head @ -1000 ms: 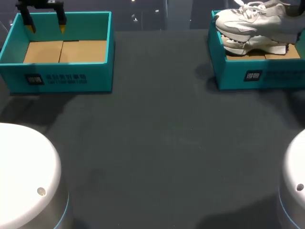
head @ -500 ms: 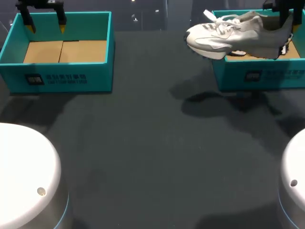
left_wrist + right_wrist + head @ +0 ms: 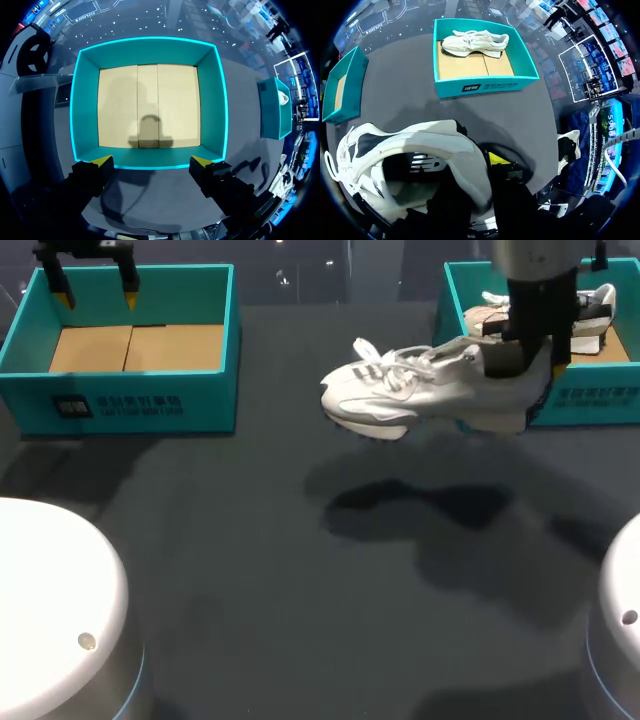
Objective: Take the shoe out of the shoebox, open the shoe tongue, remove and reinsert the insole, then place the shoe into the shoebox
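A white lace-up shoe (image 3: 420, 390) hangs above the dark table, toe toward the left, just left of the teal right shoebox (image 3: 590, 400). My right gripper (image 3: 540, 345) is shut on the shoe's heel collar. In the right wrist view the shoe (image 3: 410, 145) fills the space by the gripper (image 3: 480, 165); one yellow fingertip (image 3: 497, 159) shows outside the heel, and the other is hidden inside. A second white shoe (image 3: 590, 305) lies in the right shoebox (image 3: 485, 86). My left gripper (image 3: 95, 290) hovers open over the near side of the left box.
The teal left box (image 3: 130, 405) at the back left holds only its cardboard floor, as the left wrist view shows beyond the gripper (image 3: 151, 161) and the box wall (image 3: 150, 50). The left box (image 3: 342, 82) also shows in the right wrist view.
My right arm has lifted the shoe out of the right shoebox and carried it left and forward over the table. The left arm has stayed still.
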